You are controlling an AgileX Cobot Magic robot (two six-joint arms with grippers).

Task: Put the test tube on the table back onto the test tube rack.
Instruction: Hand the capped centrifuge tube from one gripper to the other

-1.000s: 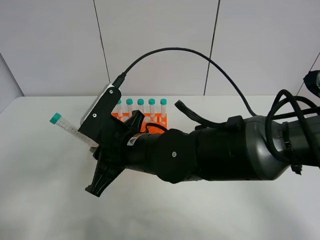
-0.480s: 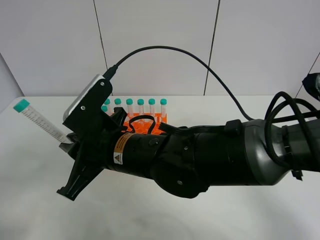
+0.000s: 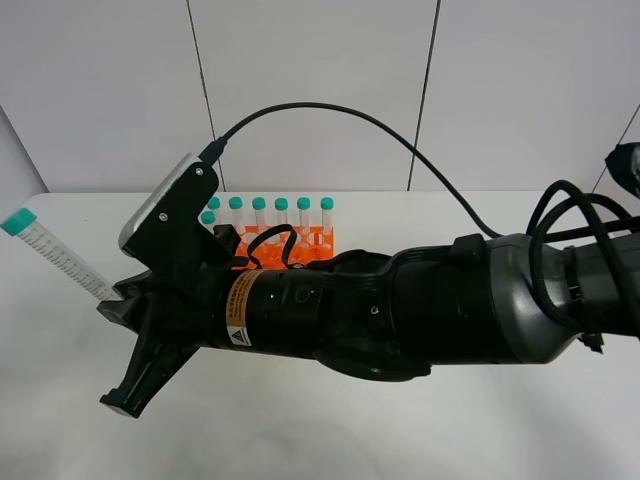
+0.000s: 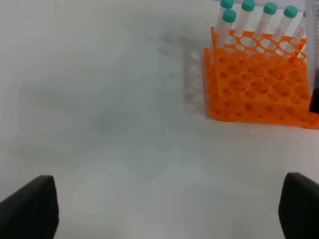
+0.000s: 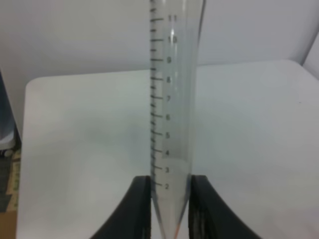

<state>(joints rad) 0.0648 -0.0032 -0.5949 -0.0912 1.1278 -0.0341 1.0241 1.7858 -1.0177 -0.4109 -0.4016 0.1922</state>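
**Aloft at the frame's left edge: tube pinched in the right claw**

Seen from the high camera, the right arm stretched across the middle of the frame to the far left. Its right claw (image 3: 112,298) was closed on the conical end of the test tube (image 3: 60,257). The tube slanted up toward the upper left, clear of the surface, with its teal cap at the frame's left edge. The right wrist camera showed the two dark fingertips (image 5: 142,199) squeezing the tip of the tube (image 5: 172,99), with the printed graduations readable.

The counter (image 3: 450,430) was plain matte white with a rounded corner at the left. Behind it stood a pale grey panelled wall (image 3: 310,80) split by thin dark vertical seams. A black cable (image 3: 400,140) arched over the arm.

The orange test tube rack (image 3: 310,244) sat at upper centre, near the counter's back edge, partly hidden by the arm. A row of capped tubes (image 3: 281,210) stood upright in it.

The left claw (image 4: 164,209) was spread wide with nothing between its jaws. It hung over bare counter (image 4: 99,99), not far from the rack (image 4: 259,89).
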